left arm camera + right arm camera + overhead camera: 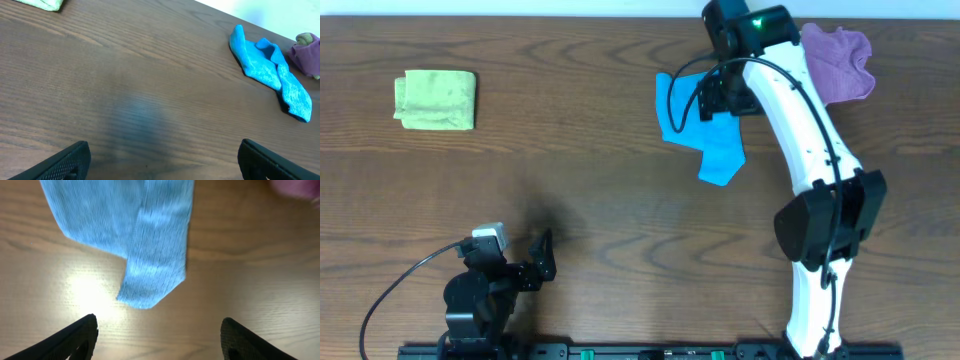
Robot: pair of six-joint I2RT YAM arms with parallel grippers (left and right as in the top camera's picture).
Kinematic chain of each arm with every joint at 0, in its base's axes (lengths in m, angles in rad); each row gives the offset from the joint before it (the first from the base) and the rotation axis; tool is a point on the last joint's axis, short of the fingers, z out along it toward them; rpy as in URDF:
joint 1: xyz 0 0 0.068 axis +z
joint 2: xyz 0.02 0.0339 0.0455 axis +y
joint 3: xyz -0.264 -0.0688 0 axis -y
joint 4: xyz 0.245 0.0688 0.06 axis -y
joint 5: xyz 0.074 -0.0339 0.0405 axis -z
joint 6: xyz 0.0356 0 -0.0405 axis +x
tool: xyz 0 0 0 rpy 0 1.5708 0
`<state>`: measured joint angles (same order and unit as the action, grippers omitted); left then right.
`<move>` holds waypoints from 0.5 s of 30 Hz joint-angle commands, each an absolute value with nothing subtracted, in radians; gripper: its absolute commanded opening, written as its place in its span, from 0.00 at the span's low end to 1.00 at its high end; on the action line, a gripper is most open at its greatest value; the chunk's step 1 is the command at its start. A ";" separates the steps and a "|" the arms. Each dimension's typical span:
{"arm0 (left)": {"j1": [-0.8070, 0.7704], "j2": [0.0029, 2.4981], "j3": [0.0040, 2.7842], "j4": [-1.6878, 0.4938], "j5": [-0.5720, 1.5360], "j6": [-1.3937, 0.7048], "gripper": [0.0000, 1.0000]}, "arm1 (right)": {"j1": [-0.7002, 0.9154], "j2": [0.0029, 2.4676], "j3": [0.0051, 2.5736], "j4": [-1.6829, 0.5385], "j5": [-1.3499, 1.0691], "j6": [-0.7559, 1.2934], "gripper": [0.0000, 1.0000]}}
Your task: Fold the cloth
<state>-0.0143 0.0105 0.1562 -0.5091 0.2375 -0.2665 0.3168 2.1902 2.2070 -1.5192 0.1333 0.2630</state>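
Blue cloth (720, 150), purple cloth (845, 60) and light green cloth (435, 100) lie on brown wood-grain table (600, 200).

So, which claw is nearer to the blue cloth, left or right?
Right. The right claw hangs just over the blue cloth. The left claw sits far off, near the front edge of the table.

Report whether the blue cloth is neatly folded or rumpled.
Rumpled, not neatly folded: the blue cloth lies bunched and uneven, one loose flap trailing out.
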 commanded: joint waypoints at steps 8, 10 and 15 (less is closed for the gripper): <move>-0.012 0.006 0.143 -0.515 0.263 -0.278 0.95 | 0.323 2.211 1.866 -1.372 -0.015 0.253 0.76; -0.012 0.006 0.143 -0.515 0.263 -0.278 0.95 | 0.327 2.211 1.810 -1.343 -0.031 0.253 0.76; -0.012 0.006 0.143 -0.515 0.263 -0.278 0.95 | 0.343 2.211 1.731 -1.280 -0.033 0.253 0.76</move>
